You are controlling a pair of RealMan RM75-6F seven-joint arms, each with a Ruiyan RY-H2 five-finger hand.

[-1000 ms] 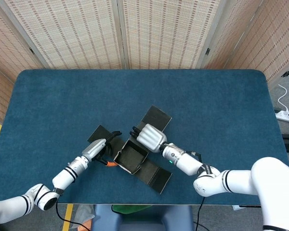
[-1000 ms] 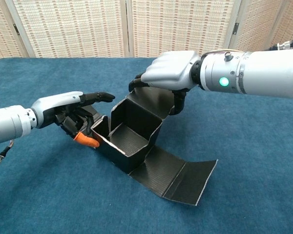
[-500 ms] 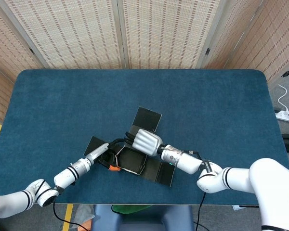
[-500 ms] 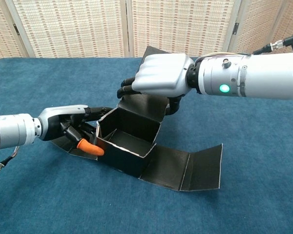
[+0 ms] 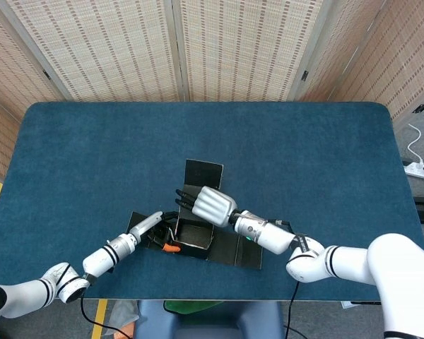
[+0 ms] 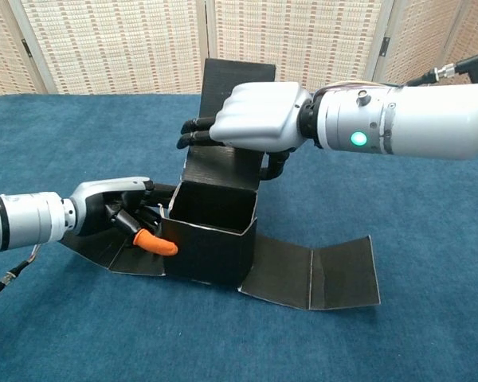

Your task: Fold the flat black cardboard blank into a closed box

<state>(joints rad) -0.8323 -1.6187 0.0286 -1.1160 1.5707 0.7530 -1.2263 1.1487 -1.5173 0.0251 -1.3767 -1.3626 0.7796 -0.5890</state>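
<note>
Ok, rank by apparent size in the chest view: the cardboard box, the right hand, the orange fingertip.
1. Cardboard box, flaps included, looks largest.
2. Right hand looks smaller.
3. Orange fingertip on the left hand is smallest by far.

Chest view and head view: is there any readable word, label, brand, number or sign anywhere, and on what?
None: no text can be read in either view.
Black cardboard box: plain, no print visible.
Right hand and left hand: no markings legible.
Right forearm: only a green light, no lettering.
</note>
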